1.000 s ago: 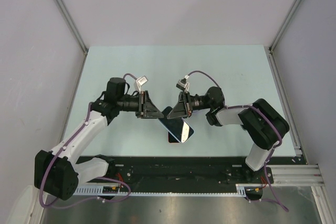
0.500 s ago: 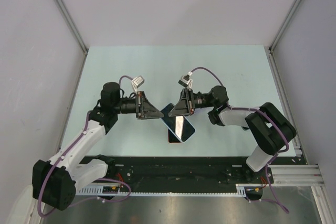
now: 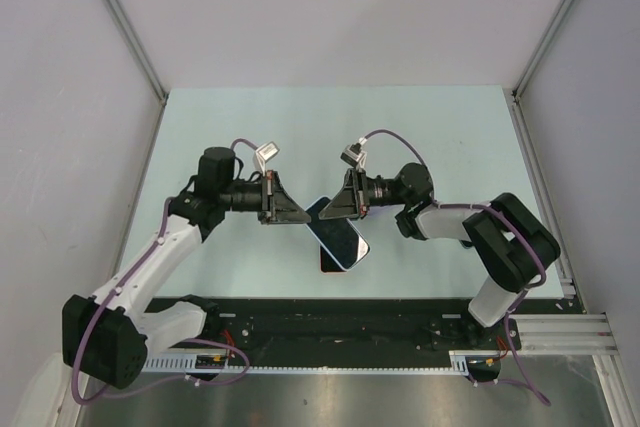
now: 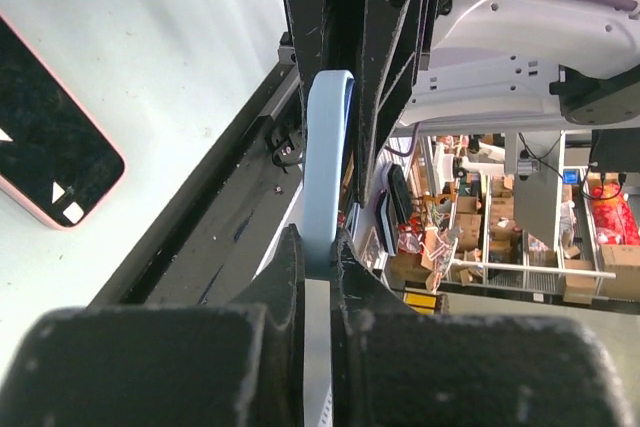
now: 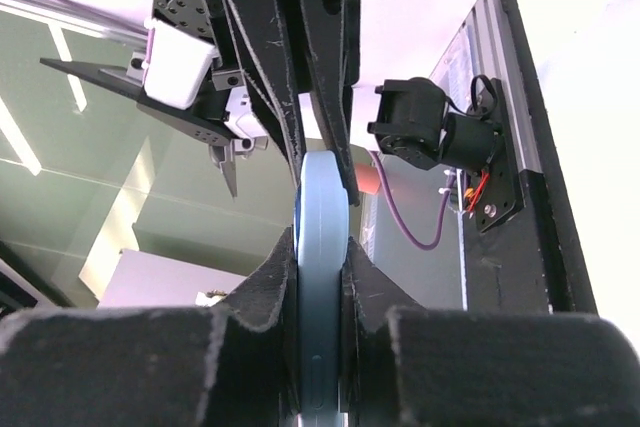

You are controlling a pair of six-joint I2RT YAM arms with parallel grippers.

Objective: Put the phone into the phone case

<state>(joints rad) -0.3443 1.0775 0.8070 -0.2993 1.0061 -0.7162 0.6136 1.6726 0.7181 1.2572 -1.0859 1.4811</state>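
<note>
Phone [image 3: 338,235] pinched between left jaws and right jaws, mostly hiding the pink case [image 3: 324,266] below.

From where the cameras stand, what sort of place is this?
Probably a robotics lab: a table enclosed by white panels, two robot arms bolted at its edge, and shelves of boxes beyond.
</note>
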